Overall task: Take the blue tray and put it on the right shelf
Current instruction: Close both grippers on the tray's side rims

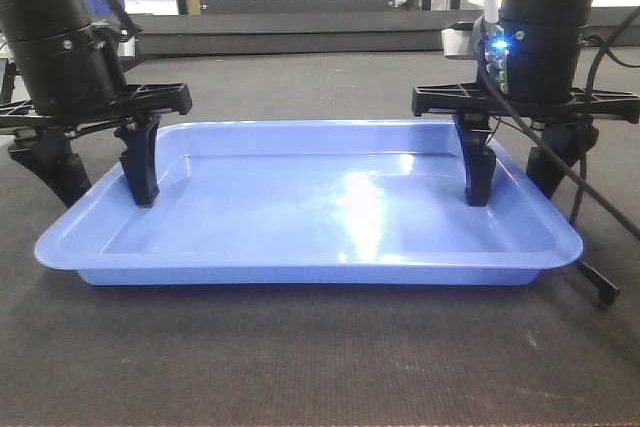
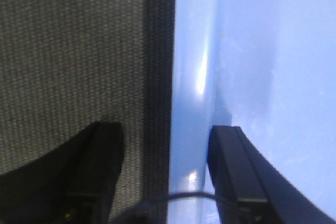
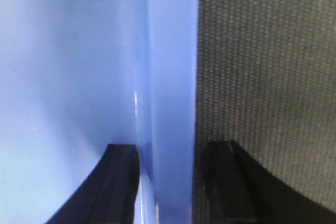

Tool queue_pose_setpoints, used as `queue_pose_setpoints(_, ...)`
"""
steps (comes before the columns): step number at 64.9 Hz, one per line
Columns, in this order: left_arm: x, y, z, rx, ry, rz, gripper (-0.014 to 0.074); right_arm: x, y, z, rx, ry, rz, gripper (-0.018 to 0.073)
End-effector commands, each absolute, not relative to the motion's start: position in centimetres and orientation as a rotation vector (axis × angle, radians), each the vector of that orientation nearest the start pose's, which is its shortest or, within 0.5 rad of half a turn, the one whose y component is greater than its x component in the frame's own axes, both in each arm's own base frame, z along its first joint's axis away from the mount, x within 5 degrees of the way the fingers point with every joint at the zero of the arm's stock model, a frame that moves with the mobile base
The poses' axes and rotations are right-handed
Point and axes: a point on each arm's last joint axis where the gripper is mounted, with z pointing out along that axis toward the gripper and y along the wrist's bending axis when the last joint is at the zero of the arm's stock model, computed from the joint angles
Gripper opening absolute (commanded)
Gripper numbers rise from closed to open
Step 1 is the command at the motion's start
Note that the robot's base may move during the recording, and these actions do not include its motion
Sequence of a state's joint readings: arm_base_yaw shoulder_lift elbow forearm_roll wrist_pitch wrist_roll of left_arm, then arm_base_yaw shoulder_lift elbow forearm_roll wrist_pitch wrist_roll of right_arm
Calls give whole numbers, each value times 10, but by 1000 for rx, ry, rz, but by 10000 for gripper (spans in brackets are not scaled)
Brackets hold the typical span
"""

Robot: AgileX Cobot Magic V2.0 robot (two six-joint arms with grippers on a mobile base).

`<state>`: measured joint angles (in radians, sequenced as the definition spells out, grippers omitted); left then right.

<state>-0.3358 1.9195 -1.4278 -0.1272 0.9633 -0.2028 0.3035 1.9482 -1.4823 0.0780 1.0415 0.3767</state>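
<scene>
Front-facing view: left gripper [image 1: 100, 192] and right gripper [image 1: 515, 190], fingers [image 1: 140, 162] spread, straddle the blue tray [image 1: 320, 202].

No words, labels or numbers can be read in any view. The far background is too small and blurred to tell

Left pincer [image 1: 105, 194], right pincer [image 1: 513, 190] astride blue tray [image 1: 320, 232]
</scene>
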Motion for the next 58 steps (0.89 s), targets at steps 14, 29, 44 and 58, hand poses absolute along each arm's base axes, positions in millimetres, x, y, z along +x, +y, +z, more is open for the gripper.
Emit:
queue_pose_setpoints(14, 365, -140, 234, 105, 2885, -284, 273, 376, 122, 236, 154, 2928, 207, 400)
queue_pose_setpoints(29, 365, -141, 234, 102, 2887, -289, 263, 376, 122, 236, 154, 2928, 207, 298)
queue_pose_setpoints(44, 365, -140, 234, 103, 2896, -287, 85, 376, 122, 236, 154, 2928, 207, 288)
queue_pose_setpoints(58, 364, -140, 234, 104, 2898, -286, -1, 376, 122, 236, 154, 2927, 207, 288)
